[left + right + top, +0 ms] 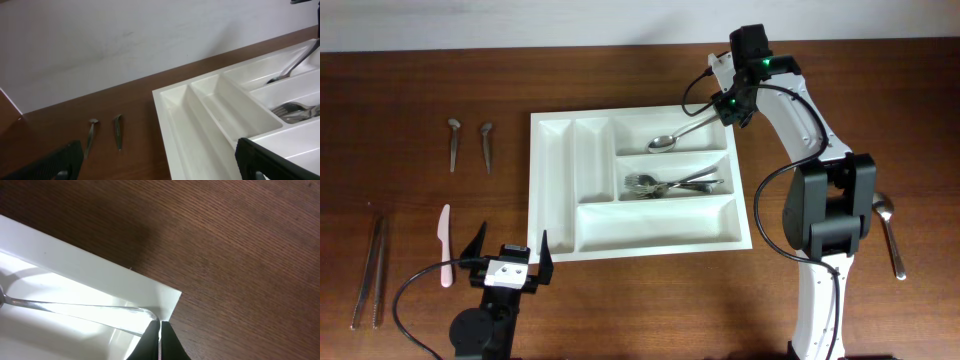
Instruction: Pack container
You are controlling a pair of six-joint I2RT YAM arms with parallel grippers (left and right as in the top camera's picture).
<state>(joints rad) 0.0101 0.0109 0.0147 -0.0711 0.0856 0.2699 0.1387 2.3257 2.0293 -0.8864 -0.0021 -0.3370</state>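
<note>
At upper right: right gripper (160,326) pinched the spoon (665,142) handle over the tray (533,185) corner.
Left gripper (510,244): stood wide open, empty.
Risk: let go there, the handle could hang on the rim.

A white cutlery tray (170,107) sits at the right on the brown tabletop (135,95), a spoon (292,67) in its far compartment and forks (295,111) in the next. Two small metal utensils (117,131) lie left of it. Black fingers (270,160) frame the bottom corners, wide apart.
</note>
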